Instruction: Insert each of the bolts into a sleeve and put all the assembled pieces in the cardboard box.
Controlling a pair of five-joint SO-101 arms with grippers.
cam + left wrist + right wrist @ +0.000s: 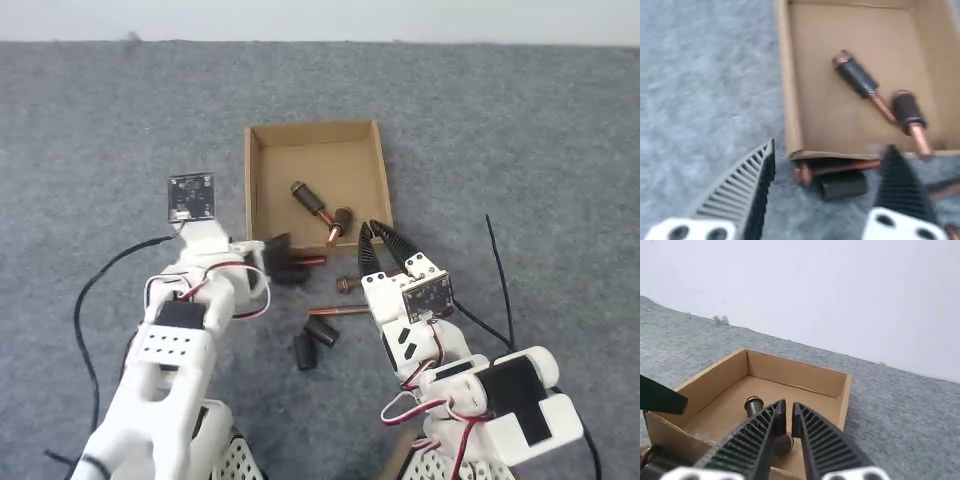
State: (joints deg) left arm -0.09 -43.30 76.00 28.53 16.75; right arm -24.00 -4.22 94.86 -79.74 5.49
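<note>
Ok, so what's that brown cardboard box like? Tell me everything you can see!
The brown cardboard box is shallow, square and open on top, with low upright walls and a flat floor. It sits flat on the grey carpet. Inside, toward its near wall, lie two copper bolts in black sleeves. A copper bolt lies just outside that near wall.

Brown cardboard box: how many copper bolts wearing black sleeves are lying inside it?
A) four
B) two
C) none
B: two copper bolts in black sleeves lie side by side on the floor of the brown cardboard box.
</note>
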